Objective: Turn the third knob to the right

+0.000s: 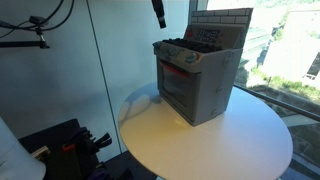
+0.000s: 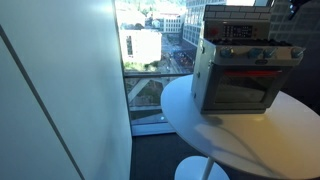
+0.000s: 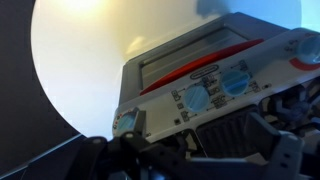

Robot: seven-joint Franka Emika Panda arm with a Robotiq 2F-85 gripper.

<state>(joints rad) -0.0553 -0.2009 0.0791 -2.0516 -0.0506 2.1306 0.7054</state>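
Observation:
A grey toy oven [image 1: 200,82] with a red-trimmed door stands on the round white table [image 1: 225,145]; it shows in both exterior views [image 2: 240,85]. In the wrist view its control panel [image 3: 215,90] carries a row of round blue knobs: one at the left end [image 3: 128,120], then one [image 3: 196,98] and another [image 3: 236,80]. A further knob at the right edge is blurred. My gripper [image 3: 195,150] hangs above the oven top, apart from it. Its dark fingers are spread and empty. In an exterior view it shows at the top edge [image 1: 158,12].
The table [image 2: 230,140] stands by a floor-to-ceiling window with a city view [image 2: 150,50]. A glass partition [image 1: 60,70] is beside it. Dark equipment with cables [image 1: 70,145] sits close to the table. A stand arm [image 1: 25,35] reaches in at the upper left.

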